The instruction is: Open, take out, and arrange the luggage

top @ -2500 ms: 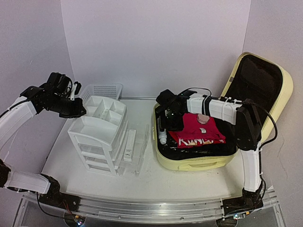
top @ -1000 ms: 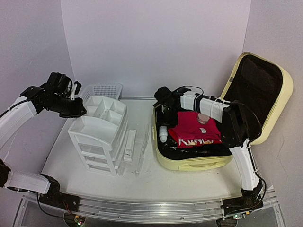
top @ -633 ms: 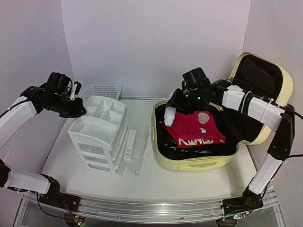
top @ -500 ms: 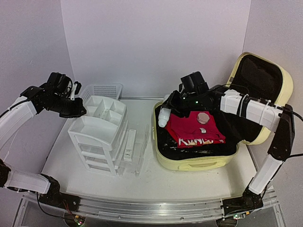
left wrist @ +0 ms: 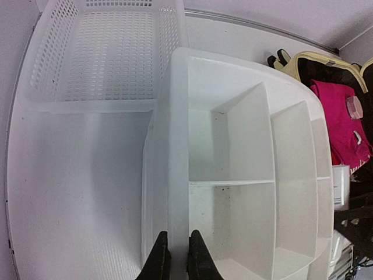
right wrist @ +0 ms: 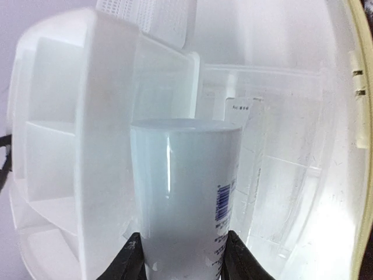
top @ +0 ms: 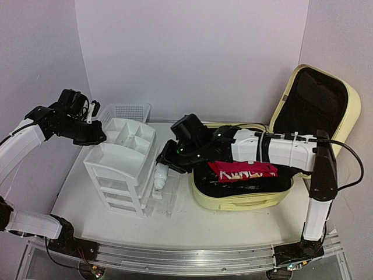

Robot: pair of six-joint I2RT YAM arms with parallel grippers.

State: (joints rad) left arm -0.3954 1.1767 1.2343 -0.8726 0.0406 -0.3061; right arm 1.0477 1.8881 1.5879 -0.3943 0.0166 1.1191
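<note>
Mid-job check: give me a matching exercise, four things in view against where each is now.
1 white bottle
2 red shirt
3 mesh basket
4 left gripper

a in the open luggage
b shut, over the drawer unit
c held by the right gripper, beside the drawer unit
d behind the drawer unit, at the back

Pairs: 1-c, 2-a, 3-d, 4-b
</note>
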